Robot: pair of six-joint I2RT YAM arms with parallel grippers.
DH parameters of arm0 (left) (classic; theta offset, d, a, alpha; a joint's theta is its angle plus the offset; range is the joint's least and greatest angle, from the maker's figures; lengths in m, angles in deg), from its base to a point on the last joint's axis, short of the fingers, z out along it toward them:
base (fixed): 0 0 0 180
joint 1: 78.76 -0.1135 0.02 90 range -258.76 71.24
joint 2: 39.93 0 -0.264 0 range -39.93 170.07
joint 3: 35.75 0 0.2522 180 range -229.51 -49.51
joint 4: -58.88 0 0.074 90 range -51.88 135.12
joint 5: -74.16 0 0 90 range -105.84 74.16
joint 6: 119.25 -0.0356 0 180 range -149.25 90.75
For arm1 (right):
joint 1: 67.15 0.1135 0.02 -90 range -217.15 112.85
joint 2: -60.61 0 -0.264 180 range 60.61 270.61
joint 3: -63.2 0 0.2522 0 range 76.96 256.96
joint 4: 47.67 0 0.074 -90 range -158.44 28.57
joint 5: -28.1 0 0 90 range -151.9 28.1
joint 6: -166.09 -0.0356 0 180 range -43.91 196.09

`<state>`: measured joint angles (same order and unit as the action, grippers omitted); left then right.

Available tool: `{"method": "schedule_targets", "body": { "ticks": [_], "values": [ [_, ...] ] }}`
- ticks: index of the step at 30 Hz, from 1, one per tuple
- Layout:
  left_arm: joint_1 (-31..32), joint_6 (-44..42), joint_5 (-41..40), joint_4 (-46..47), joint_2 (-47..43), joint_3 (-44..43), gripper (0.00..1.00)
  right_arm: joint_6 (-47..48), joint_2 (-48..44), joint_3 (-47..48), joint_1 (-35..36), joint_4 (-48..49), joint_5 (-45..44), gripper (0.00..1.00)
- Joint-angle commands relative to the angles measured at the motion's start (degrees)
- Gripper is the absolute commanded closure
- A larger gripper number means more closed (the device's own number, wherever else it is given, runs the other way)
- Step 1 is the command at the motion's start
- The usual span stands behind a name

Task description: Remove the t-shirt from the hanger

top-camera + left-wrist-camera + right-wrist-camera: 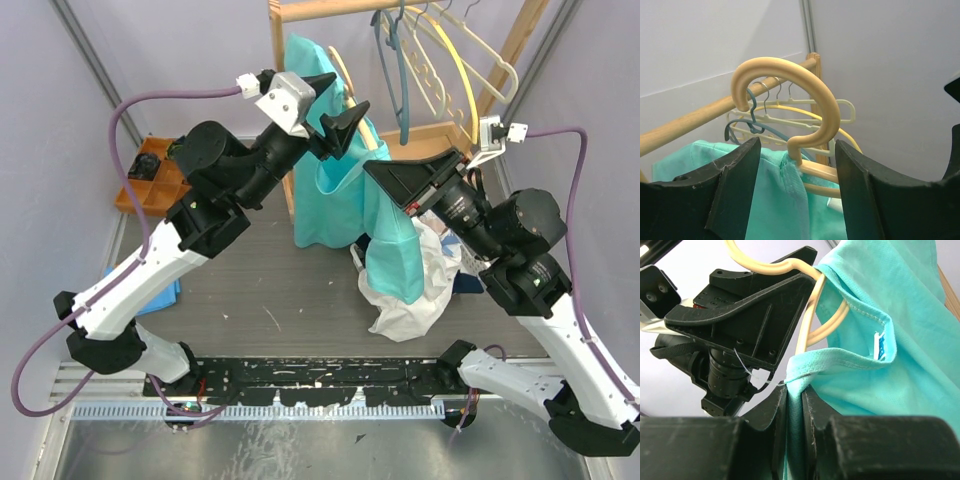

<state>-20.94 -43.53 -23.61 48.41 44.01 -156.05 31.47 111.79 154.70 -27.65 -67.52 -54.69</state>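
Observation:
A teal t-shirt (pixel 335 190) hangs on a cream plastic hanger (pixel 343 72) in front of the wooden rack. My left gripper (pixel 335 108) is up at the hanger's top. In the left wrist view the left gripper (pixel 797 145) is open, with the hanger's hook and neck (pixel 790 80) standing between its fingers and untouched, and the t-shirt collar (pixel 790 190) just below. My right gripper (pixel 385 178) is lower right of it. Seen from the right wrist, the right gripper (pixel 795 392) is shut on a fold of the t-shirt (pixel 890 365), and the hanger's arm (pixel 810 325) is bare above the pulled cloth.
A wooden rack rail (pixel 690 120) carries several spare hangers (pixel 440 60), cream and blue. A white cloth pile (pixel 415 290) lies on the table under the t-shirt. An orange bin (pixel 150 185) stands at the back left by the wall.

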Motion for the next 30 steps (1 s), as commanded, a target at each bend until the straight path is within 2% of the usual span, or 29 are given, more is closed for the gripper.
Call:
{"method": "schedule_targets", "body": {
  "ticks": [1, 11, 19, 21, 30],
  "values": [
    [-0.13, 1.6, 1.85, 3.83, -0.85, -0.83, 0.33, -0.69, -2.11, 0.23, -0.04, 5.23, 0.4, 1.0],
    [-0.13, 8.33, 6.88, 3.04, -0.11, -4.22, 0.38, -0.4, -2.33, -0.93, -0.02, 4.95, -0.09, 0.99],
    [-0.14, 11.03, 7.43, 1.51, 1.14, -5.73, 0.45, -0.28, -2.16, -1.2, -0.04, 4.96, -0.17, 0.99],
    [-0.15, 11.64, 7.44, 1.54, 1.35, -5.63, 0.49, -0.1, -2.14, -1.2, -0.03, 4.99, -0.21, 0.99],
    [-0.13, 14.19, 4.75, -0.58, 3.68, -9.13, 0.86, 1.12, -2.51, -1.76, 0.03, 3.39, -0.88, 0.99]
  ]
}}
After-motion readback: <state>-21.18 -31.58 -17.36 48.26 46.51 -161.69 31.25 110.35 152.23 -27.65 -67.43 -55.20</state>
